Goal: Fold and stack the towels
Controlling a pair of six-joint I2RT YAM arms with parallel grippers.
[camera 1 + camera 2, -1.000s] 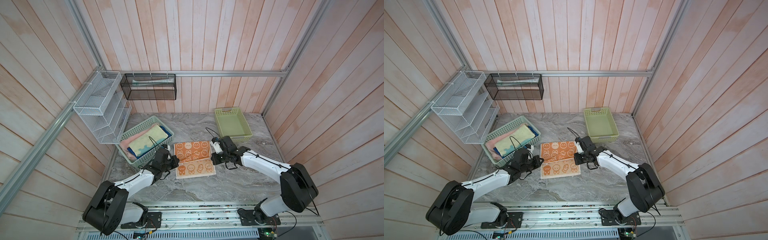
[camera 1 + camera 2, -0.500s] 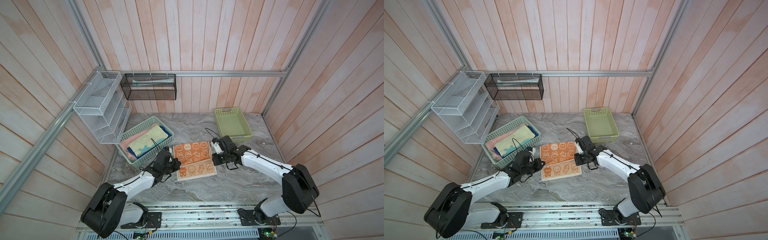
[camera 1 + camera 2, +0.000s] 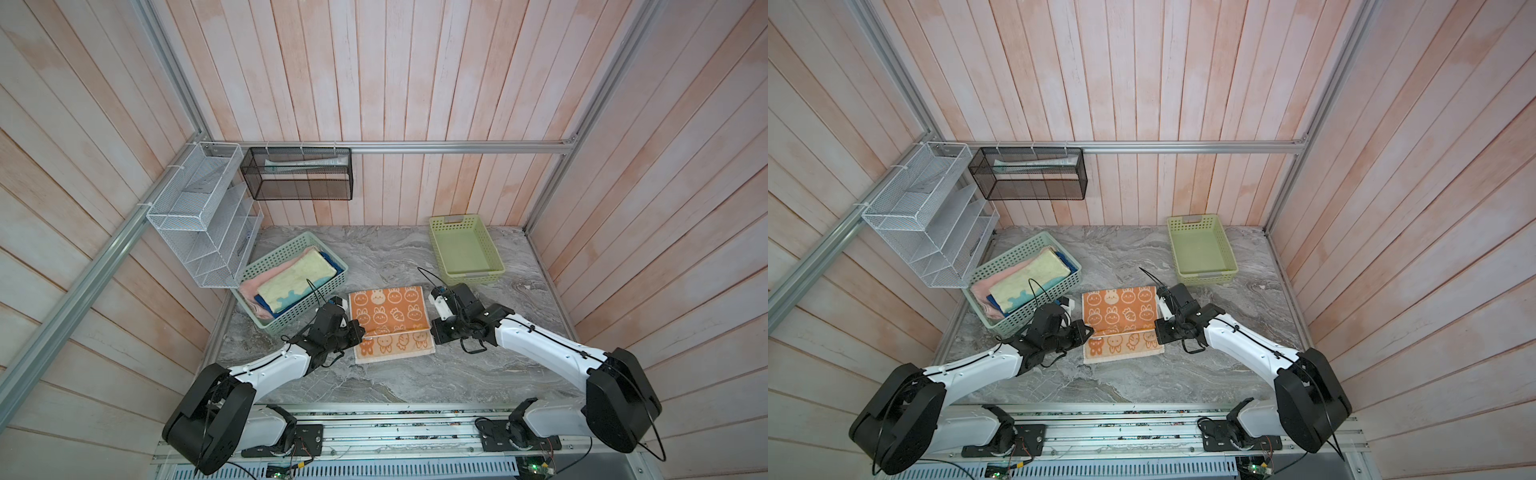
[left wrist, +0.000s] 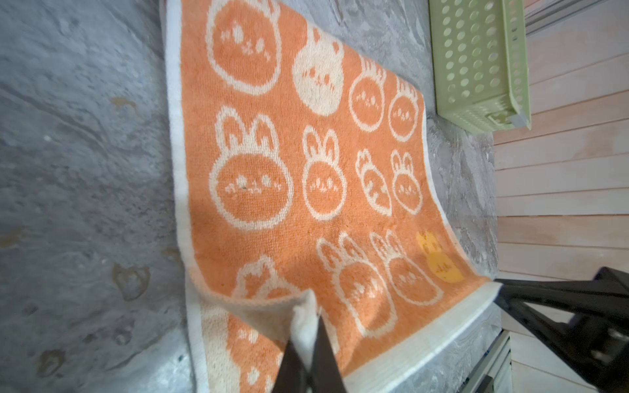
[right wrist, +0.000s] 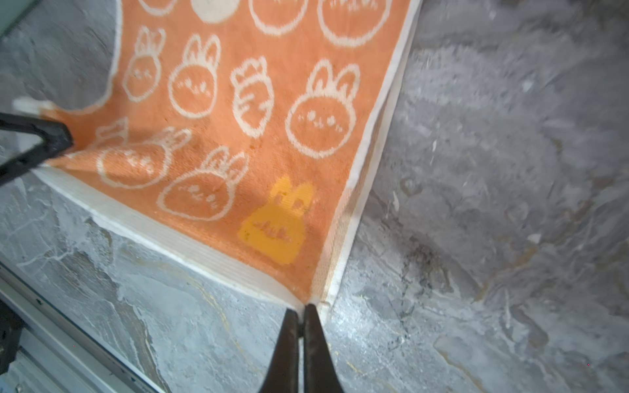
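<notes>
Left gripper (image 3: 360, 333) and right gripper (image 3: 432, 332) each clamp a raised corner of the orange rabbit towel (image 3: 388, 309), partly folded at the centre of the marble table (image 3: 374, 253). Risk: unequal arm travel would skew the fold, and the shallow corner pinches may slip

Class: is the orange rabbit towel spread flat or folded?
Partly folded. The orange terry towel with cream rabbits lies doubled over itself; the left gripper and right gripper each pinch an upper-layer corner.
</notes>
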